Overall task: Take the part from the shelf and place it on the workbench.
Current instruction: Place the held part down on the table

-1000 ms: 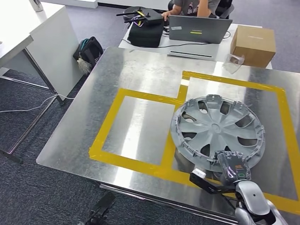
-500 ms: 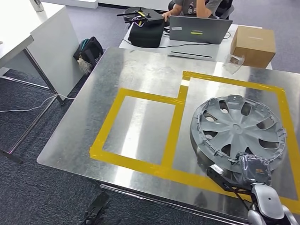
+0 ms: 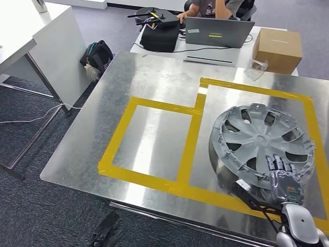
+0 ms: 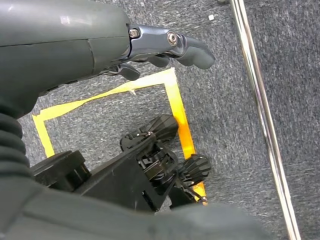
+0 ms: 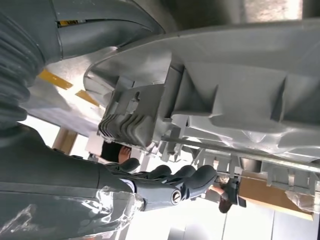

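Resting on the near rim of the grey wheel cover (image 3: 261,145), the robot's right hand (image 3: 285,180) has its dark fingers (image 3: 276,167) laid out straight and flat over the edge. From the camera on that wrist, the fingers (image 5: 181,181) stretch out over the ribbed rim of the cover (image 5: 234,95) and are not curled around it, so the hand looks let go, not gripping.

The wheel cover sits on the shiny metal workbench (image 3: 155,82), at the near right. It is inside the bigger yellow tape box (image 3: 256,88) on the right side. Its near edge looks a little lifted off the metal.

Left of it is a smaller yellow tape box (image 3: 155,105), and the two boxes share one strip of tape.

The left hand (image 4: 166,42) hangs low over grey carpet (image 4: 226,100) with yellow tape (image 4: 181,115) on it. Its fingers are apart and hold nothing.

Farther back, past the workbench, is a table with a grey laptop (image 3: 217,32), a black bag (image 3: 160,35) to the left of it, and a brown box (image 3: 277,49) to the right. A person (image 3: 217,7) sits behind the laptop. On the far left floor, a dark bag (image 3: 97,55) leans by a white desk (image 3: 46,46).
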